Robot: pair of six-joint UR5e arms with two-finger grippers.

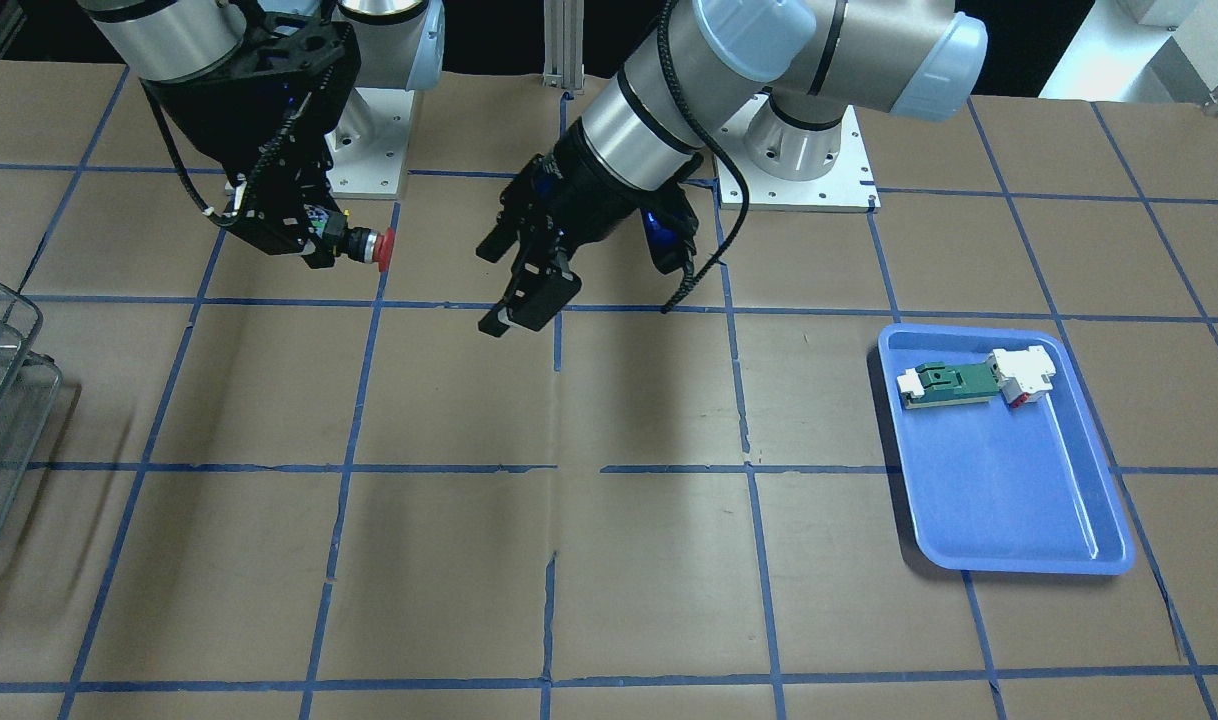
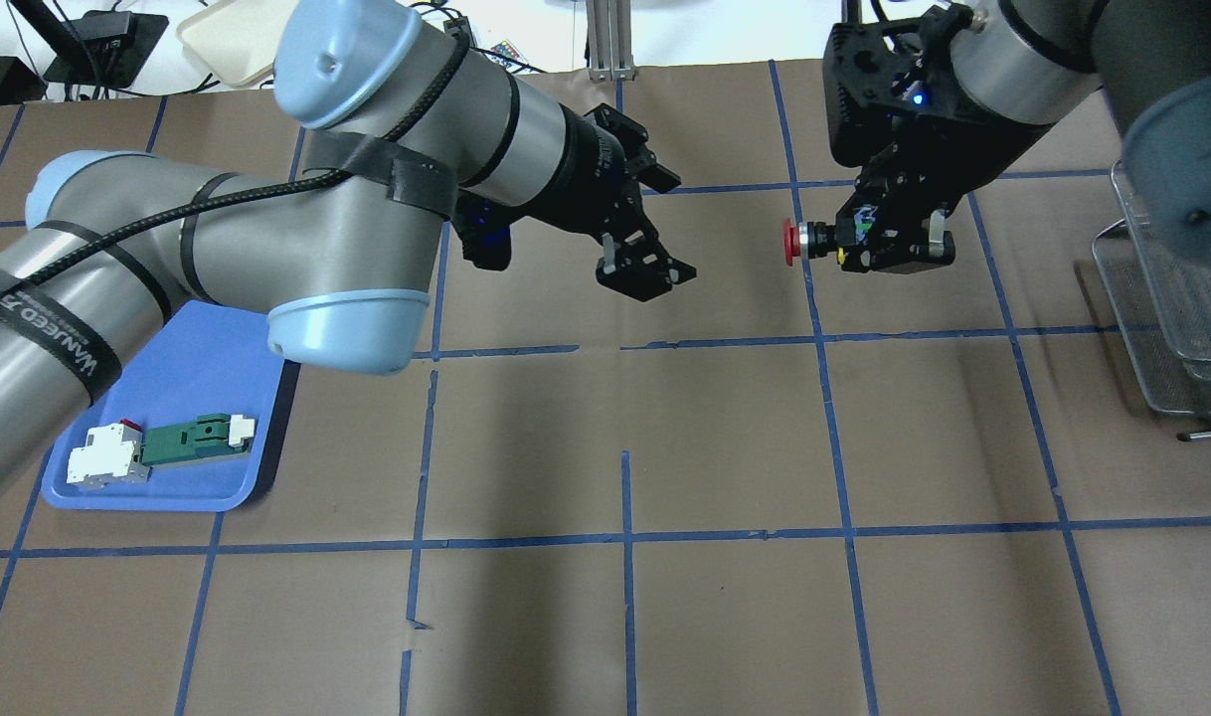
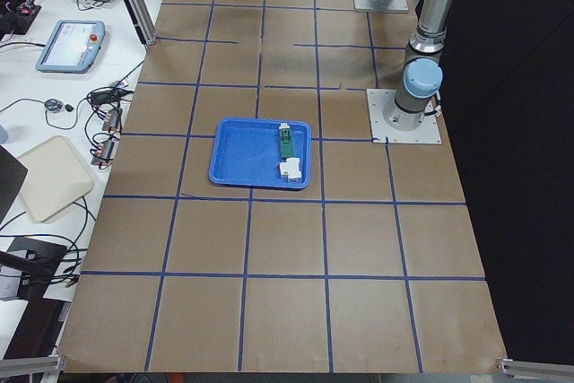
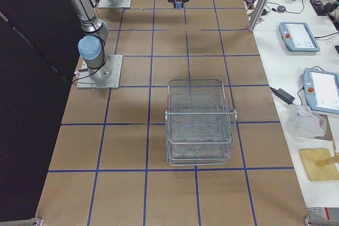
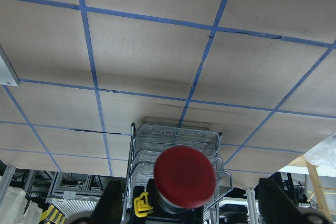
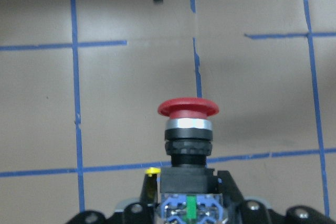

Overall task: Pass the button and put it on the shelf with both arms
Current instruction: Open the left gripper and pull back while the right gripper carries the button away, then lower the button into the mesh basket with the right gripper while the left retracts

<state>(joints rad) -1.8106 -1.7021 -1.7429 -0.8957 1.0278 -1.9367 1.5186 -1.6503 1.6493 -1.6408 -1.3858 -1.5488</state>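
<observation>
My right gripper (image 2: 844, 244) is shut on the rear block of the button (image 2: 802, 242), holding it level above the table, red head toward my left gripper. The button also shows in the front view (image 1: 369, 247) and the right wrist view (image 6: 188, 124). My left gripper (image 2: 680, 227) is open and empty, a short gap from the red head; in the front view it (image 1: 484, 290) hangs above the table. The left wrist view shows the red head (image 5: 184, 176) straight ahead, apart from the fingers. The wire shelf (image 2: 1162, 298) stands at the table's right end, also in the exterior right view (image 4: 200, 123).
A blue tray (image 2: 208, 368) at the table's left end holds a green-and-white flat part (image 2: 193, 438) and a white block with a red tab (image 2: 103, 459). The brown table has blue tape grid lines. Both arm bases (image 1: 804, 150) are bolted at the robot's edge.
</observation>
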